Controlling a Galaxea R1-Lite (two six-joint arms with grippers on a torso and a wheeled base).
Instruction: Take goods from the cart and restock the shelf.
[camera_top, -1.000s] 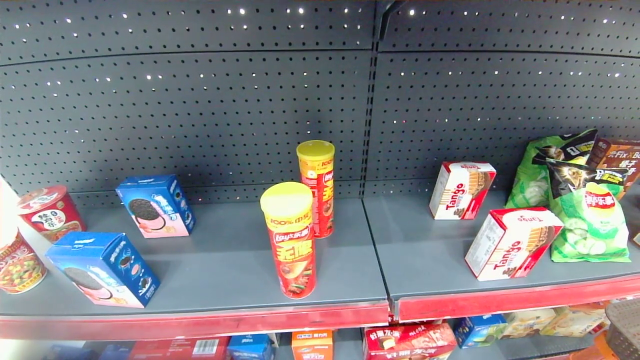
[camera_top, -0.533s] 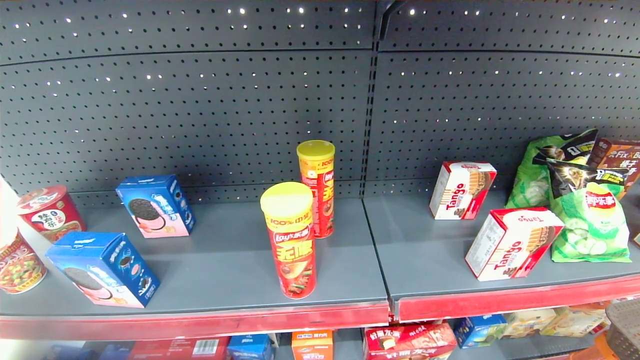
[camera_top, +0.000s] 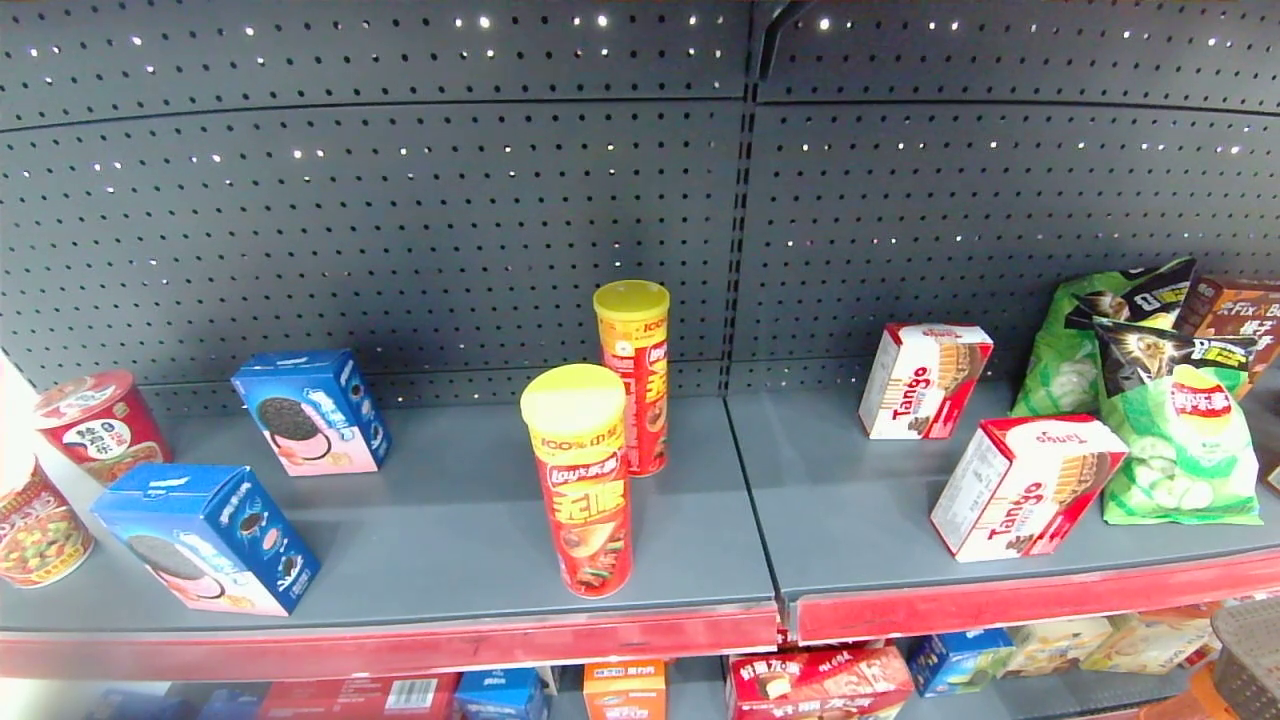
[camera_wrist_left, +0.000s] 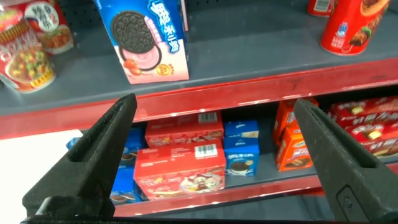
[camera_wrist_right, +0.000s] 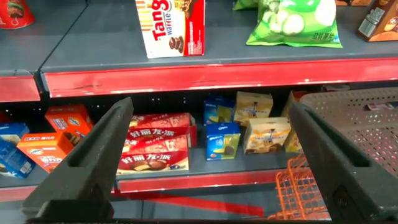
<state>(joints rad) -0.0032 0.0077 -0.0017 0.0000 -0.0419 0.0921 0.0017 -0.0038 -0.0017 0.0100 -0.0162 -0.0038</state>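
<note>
Before the shelf (camera_top: 450, 530), left gripper (camera_wrist_left: 214, 104) and right gripper (camera_wrist_right: 211, 106) hang apart (both empty). Best reach the basket (camera_wrist_right: 354, 118) at four o'clock squarely.

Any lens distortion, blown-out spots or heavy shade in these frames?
Head view: the red shelf edge bows, so wide-angle distortion; bright pinpoints show through the pegboard holes; a white patch at the far left is blown out. Left and right wrist views: the lower shelf sits in shade under the upper one.
</note>
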